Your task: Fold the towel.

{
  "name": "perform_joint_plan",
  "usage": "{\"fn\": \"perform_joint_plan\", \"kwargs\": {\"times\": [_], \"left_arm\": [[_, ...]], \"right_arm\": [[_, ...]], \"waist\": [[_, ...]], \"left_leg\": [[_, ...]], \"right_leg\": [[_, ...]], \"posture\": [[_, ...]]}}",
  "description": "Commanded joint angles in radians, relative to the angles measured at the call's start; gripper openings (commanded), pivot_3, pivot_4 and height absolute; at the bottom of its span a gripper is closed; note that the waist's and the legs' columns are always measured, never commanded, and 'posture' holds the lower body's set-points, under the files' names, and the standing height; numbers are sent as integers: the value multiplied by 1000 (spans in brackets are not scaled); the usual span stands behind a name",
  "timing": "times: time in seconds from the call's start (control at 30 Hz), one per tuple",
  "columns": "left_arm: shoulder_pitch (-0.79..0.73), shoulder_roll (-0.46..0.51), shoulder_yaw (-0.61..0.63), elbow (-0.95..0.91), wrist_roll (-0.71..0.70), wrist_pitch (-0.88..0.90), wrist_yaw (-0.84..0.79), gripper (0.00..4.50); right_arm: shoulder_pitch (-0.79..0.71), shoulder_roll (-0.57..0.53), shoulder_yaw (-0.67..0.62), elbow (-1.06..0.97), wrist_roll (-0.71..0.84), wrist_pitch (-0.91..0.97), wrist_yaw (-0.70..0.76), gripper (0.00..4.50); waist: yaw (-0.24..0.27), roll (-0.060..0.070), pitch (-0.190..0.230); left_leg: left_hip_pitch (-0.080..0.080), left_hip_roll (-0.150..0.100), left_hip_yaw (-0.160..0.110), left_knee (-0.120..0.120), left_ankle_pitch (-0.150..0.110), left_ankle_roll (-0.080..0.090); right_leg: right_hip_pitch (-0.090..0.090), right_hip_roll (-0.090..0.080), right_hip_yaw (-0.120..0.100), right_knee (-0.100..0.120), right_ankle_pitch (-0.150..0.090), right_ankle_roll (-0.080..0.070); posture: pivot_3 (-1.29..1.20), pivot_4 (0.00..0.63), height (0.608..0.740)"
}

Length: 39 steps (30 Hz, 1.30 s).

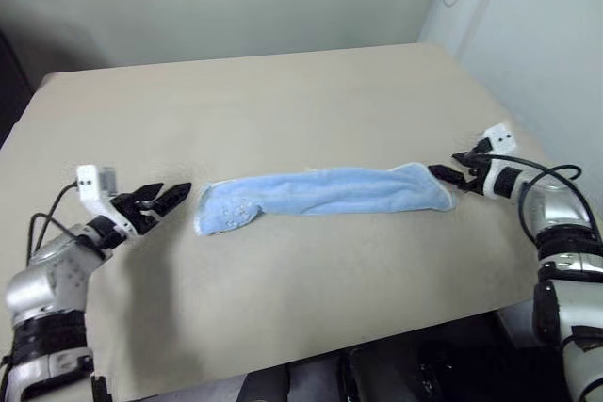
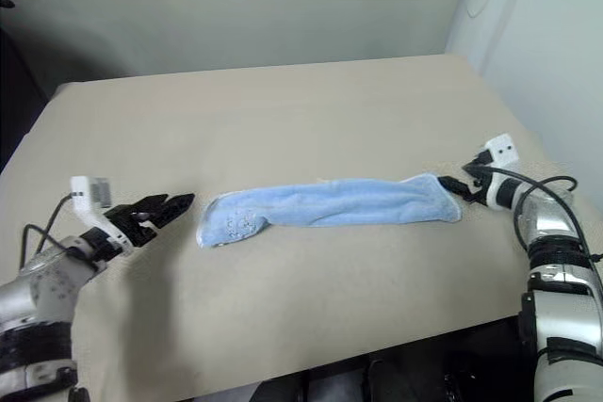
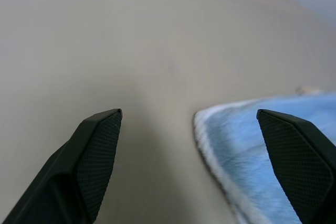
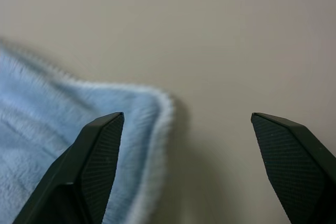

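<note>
No text, label, brand, number or sign can be read on anything here.

Light blue towel (image 1: 325, 192) with pale whitish edging and small white specks near its left end at centre frame, plain beige table (image 1: 283, 101), black cross-hatched fingers (image 3: 94, 153) on both grippers, white wall across the top

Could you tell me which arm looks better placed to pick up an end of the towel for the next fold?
Probably the right. The right gripper sits open right at the towel's end, while the left gripper, also open, stands a little clear of the other end on the table.
</note>
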Motion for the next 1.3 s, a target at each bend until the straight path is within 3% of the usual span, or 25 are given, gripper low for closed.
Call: {"fn": "perform_joint_plan", "kwargs": {"times": [0.03, 0.17, 0.3, 0.63, 0.67, 0.77, 1.1, 1.3], "left_arm": [[86, 25, 57, -137, -97, 68, -68, 4500], [206, 52, 82, -242, -188, 147, -145, 4500], [260, 83, 29, -262, -147, 147, -162, 4500], [187, 83, -103, -185, -66, 138, -163, 4500], [176, 83, -113, -170, -54, 131, -160, 4327], [127, 69, -125, -96, -15, 111, -129, 3560], [105, 52, -113, -69, 13, 55, -152, 4], [92, 52, -60, -15, 26, 10, -124, 0]], "right_arm": [[13, -40, -32, -55, 56, 62, 74, 4158], [45, -69, -13, -75, 73, 130, 178, 4158], [69, -75, 11, -54, 55, 149, 220, 4158], [139, -81, 27, -63, 58, 168, 260, 4158], [142, -82, 26, -65, 59, 169, 261, 4186], [150, -84, 23, -73, 65, 176, 267, 3559], [157, -75, 9, -85, 81, 206, 253, 81], [130, -80, 1, -32, 73, 176, 222, 34]], "waist": [[0, 0, 0], [-1, 0, 0], [0, 0, 0], [1, 0, -1], [0, 0, -1], [-1, 0, -1], [-3, 0, -1], [-2, 0, -1]], "left_leg": [[0, 0, 0, 0, 0, 0], [1, 0, 0, 0, 1, 0], [1, 0, 0, 1, 1, 0], [1, 0, 0, 3, 1, 1], [1, 0, 0, 3, 1, 1], [1, 0, 0, 3, 1, 1], [1, 0, 0, 3, 1, 1], [1, 0, 0, 3, 1, 1]], "right_leg": [[0, 0, 0, 0, 0, 0], [0, 0, 0, 1, 0, 0], [1, 0, 0, 2, 0, -1], [2, 0, 0, 2, 0, -1], [2, 0, 0, 2, 0, -1], [2, 0, -1, 2, 0, -1], [2, 0, -1, 2, 0, -1], [3, 0, -1, 2, 1, 0]], "posture": [[0, 150, 740], [0, 150, 740], [0, 150, 740], [0, 150, 740], [0, 150, 740], [0, 150, 740], [0, 150, 740], [0, 150, 740]]}}
